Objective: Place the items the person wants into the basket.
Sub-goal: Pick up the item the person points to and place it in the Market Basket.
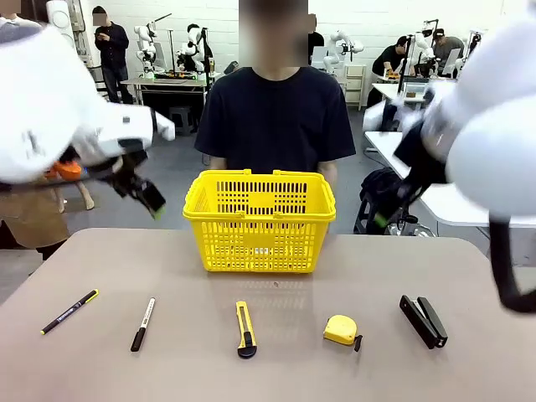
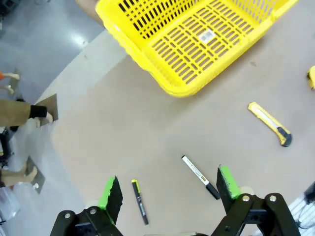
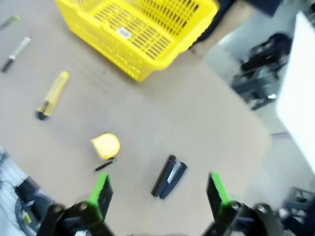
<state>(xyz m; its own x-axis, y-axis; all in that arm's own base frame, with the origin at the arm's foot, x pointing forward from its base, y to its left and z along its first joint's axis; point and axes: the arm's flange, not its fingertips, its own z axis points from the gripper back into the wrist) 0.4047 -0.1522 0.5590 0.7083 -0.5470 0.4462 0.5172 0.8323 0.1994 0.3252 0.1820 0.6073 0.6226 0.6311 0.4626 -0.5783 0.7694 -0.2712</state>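
Overhead, left gripper (image 2: 170, 189) hangs above the table's (image 1: 276, 373) left part, jaws spread wide, nothing between the green pads (image 2: 110, 191). In its wrist view the thin black pen (image 2: 139, 201) and the black marker (image 2: 200, 177) lie on the tabletop below, framed between the fingers, not touching each other. Right gripper (image 3: 158, 191) is also spread open and holding nothing, up over the right part, with the black stapler (image 3: 169, 177) and the yellow tape measure (image 3: 105, 146) below it. All five things lie in one row along the near edge, each apart from the next: pen closest to the left edge, then marker, utility knife (image 1: 244, 329) in the middle, tape measure, stapler closest to the right edge. Bare tabletop runs between this row and the yellow basket (image 1: 260, 239), which sits upright at the middle of the far edge, open side up, with open surface on both sides of it. The person (image 1: 276, 117) stands just behind the basket.
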